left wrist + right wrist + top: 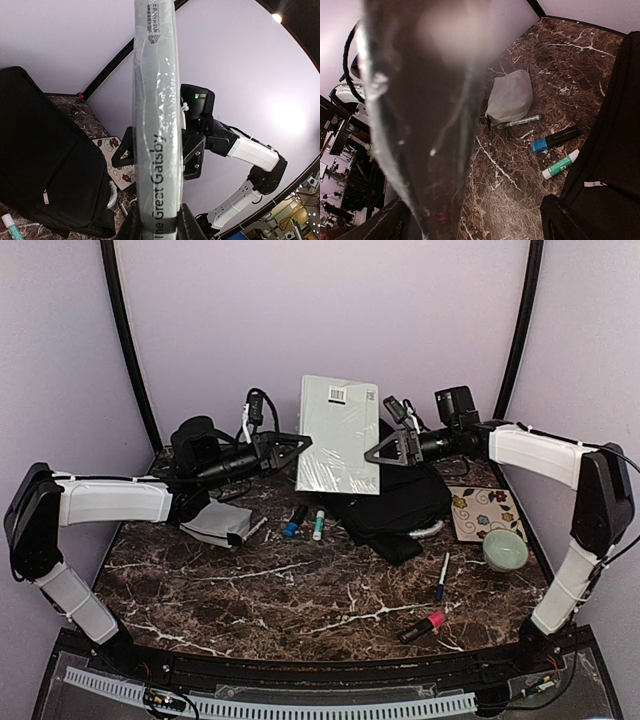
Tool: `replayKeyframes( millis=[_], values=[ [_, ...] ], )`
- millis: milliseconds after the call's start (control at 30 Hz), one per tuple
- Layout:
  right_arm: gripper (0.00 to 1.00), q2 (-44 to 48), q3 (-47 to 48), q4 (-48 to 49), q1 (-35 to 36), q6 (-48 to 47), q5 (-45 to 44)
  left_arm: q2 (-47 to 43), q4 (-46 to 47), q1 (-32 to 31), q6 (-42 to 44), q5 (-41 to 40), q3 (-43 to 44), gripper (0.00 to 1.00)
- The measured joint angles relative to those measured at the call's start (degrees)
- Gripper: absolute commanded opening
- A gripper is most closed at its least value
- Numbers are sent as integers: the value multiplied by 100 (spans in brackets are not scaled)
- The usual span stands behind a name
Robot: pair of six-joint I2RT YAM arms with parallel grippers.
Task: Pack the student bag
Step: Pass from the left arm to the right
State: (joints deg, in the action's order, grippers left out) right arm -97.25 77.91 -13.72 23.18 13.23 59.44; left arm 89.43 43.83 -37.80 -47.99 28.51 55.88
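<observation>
The left gripper (304,443) clamped a pale-green shrink-wrapped paperback book (338,430); only its wrist view showed the spine title. The right gripper (372,454) straddled its other edge, jaws open.

A shrink-wrapped book (338,435) (The Great Gatsby, by its spine) stands upright at upper centre. On the marbled worktop (280,590) a grey pouch (220,523) lies left of centre. A blue-capped marker (294,521) and a green-and-white glue stick (318,524) lie side by side at centre. At right is a floral tile (483,512), with a pale green bowl (505,550) at its lower right corner. A blue pen (442,577) and a pink-capped marker (422,627) lie lower right.
</observation>
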Motion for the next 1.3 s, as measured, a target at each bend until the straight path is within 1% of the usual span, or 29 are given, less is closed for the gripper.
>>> replayKeyframes(
  millis=[67, 267, 333, 467, 600, 867, 967, 1033, 1100, 1300],
  values=[
    [88, -85, 0, 44, 90, 22, 111, 92, 260, 2, -140, 66, 0, 0],
    [68, -210, -42, 343, 190, 264, 540, 289, 675, 37, -455, 105, 0, 0],
    [67, -186, -133, 575, 190, 431, 684, 339, 813, 39, -505, 96, -11, 0],
    [61, 57, -697, 1408, 197, 1082, 824, 415, 962, 26, -586, 98, -22, 0],
    [53, 334, -1296, 2402, 232, 2009, 964, 527, 1150, -4, -680, 105, -22, 0],
    [41, 396, -1462, 3497, 243, 2970, 1043, 625, 1325, -9, -841, -4, -22, 0],
    [40, 494, -1460, 3622, 249, 3104, 940, 638, 1414, -15, -946, -55, -22, 0],
    [37, 511, -1410, 3515, 247, 3051, 857, 638, 1456, -31, -966, -94, -22, 0],
    [30, 511, -1292, 3292, 249, 2959, 750, 638, 1467, -31, -1008, -140, -22, 0],
    [7, 511, -1207, 3150, 229, 2916, 671, 671, 1587, -31, -1099, -149, -22, 0]
  ],
)
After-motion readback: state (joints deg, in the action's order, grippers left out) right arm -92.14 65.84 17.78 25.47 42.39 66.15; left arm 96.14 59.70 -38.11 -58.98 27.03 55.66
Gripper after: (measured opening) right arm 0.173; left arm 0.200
